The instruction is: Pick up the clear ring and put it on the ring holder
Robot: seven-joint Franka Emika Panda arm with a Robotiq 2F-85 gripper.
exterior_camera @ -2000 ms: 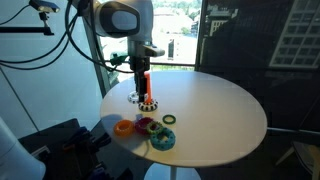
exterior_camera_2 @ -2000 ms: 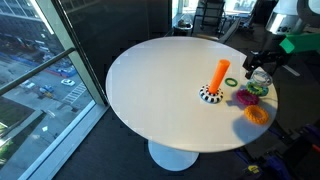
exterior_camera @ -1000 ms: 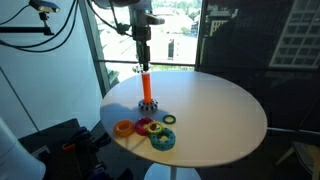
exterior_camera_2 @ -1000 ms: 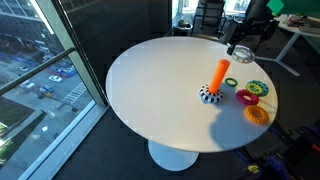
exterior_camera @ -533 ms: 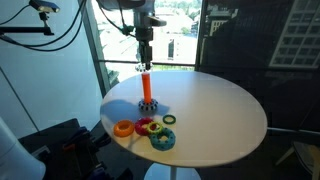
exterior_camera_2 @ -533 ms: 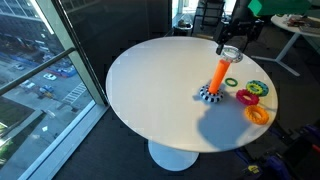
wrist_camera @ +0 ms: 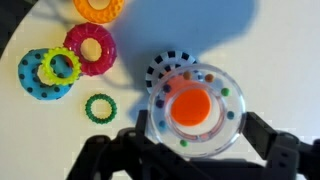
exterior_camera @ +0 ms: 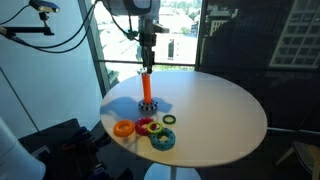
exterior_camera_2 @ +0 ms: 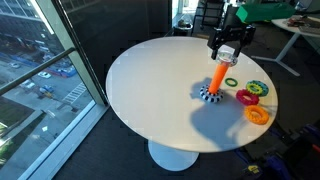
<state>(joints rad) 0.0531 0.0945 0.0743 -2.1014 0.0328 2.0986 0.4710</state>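
The ring holder is an upright orange-red peg (exterior_camera: 146,88) (exterior_camera_2: 218,75) on a round black-and-white base (exterior_camera_2: 209,95) on the white round table (exterior_camera: 215,115). My gripper (wrist_camera: 190,135) is shut on the clear ring (wrist_camera: 222,128), a translucent ring with small coloured beads. It holds the ring just above the peg top, which shows orange through the ring's hole (wrist_camera: 192,106). In both exterior views the gripper (exterior_camera: 147,60) (exterior_camera_2: 226,51) hangs directly over the peg.
Beside the holder lie an orange ring (exterior_camera: 124,128) (wrist_camera: 98,9), a magenta ring (wrist_camera: 90,48), a blue dotted ring with a yellow-green ring on it (wrist_camera: 45,74), and a small green ring (wrist_camera: 100,107). Windows stand close behind the table.
The gripper with the clear ring rose from the ring cluster, moved over to the peg and now sits centred above its top.
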